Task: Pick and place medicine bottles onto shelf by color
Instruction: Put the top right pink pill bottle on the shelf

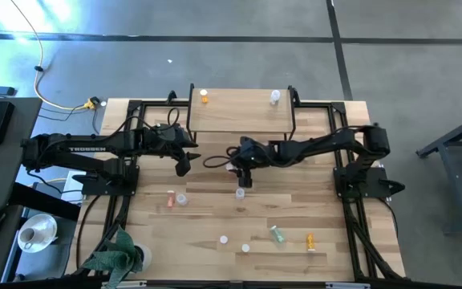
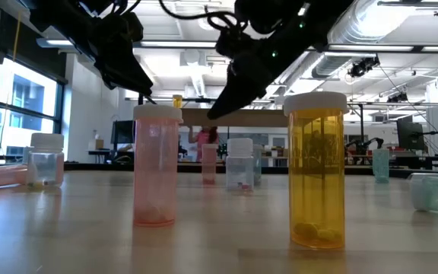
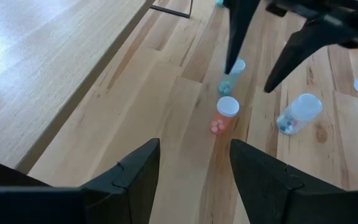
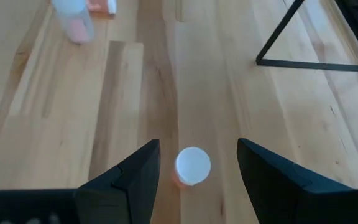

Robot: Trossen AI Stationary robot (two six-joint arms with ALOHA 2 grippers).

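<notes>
The shelf stands at the table's far middle, with an orange bottle and a clear bottle upright on its top. My right gripper is open above the table, just in front of the shelf. In the right wrist view its fingers stand on either side of an upright pink bottle with a white cap without touching it. The same bottle shows in the high view. My left gripper is open and empty, left of the right one, above the table.
More bottles are on the table. A pink one and a clear one are at the left. Small ones are near the front. A green one and an orange one lie at the front right.
</notes>
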